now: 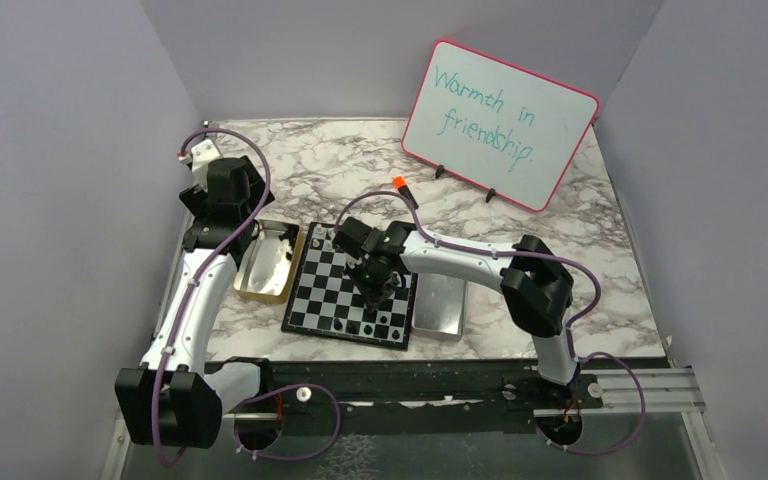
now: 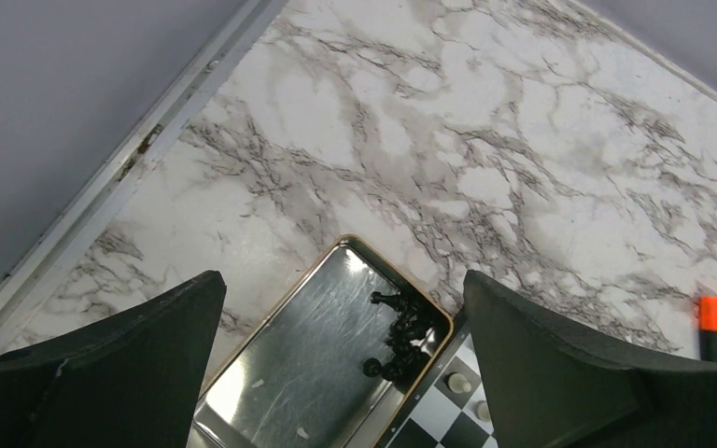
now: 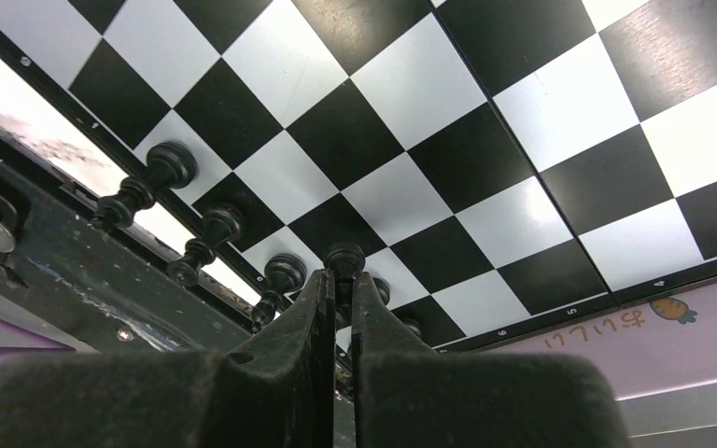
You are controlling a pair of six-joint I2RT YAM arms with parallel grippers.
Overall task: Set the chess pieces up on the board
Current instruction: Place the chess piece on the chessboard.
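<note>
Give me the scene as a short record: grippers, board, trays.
left gripper: open, aimed at the gold tray
right gripper: shut on a black piece over the board
board edge: black pieces standing in a row
gold tray: loose black pieces in one corner
silver tray: beside the board, right side

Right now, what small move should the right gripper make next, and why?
Probably ease straight down until it seats: the right gripper pinches a small black chess piece at the edge row of the black-and-white checked board, beside standing black pieces.
</note>
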